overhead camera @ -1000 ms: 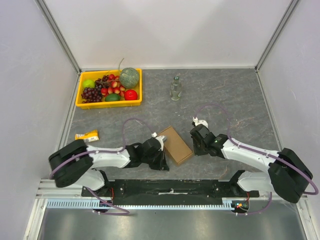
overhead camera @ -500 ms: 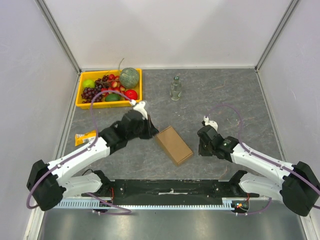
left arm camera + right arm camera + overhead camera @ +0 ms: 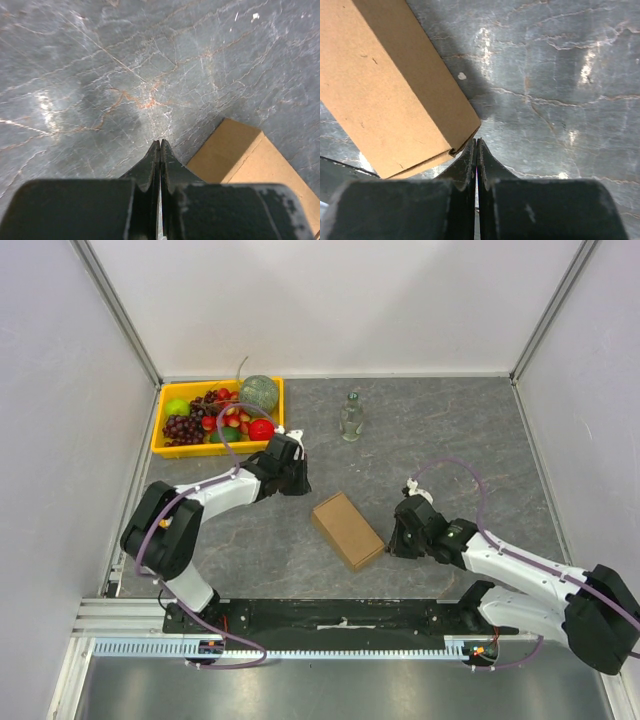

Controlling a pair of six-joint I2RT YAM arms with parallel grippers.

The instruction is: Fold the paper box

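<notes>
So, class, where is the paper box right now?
In the top view the paper box lies closed on the table, front centre, one corner beside the shut right fingers.

Bright overhead light: white glare on the grey marbled desk [image 3: 582,60], dark shadow beside the brown cardboard box [image 3: 385,85].

The brown paper box [image 3: 348,530] lies diagonally on the tabletop [image 3: 450,440], with the left pincer [image 3: 298,485] apart and the right pincer [image 3: 393,545] just beside its corner.

Left tool [image 3: 160,143] farther from paper box [image 3: 250,162]
</notes>
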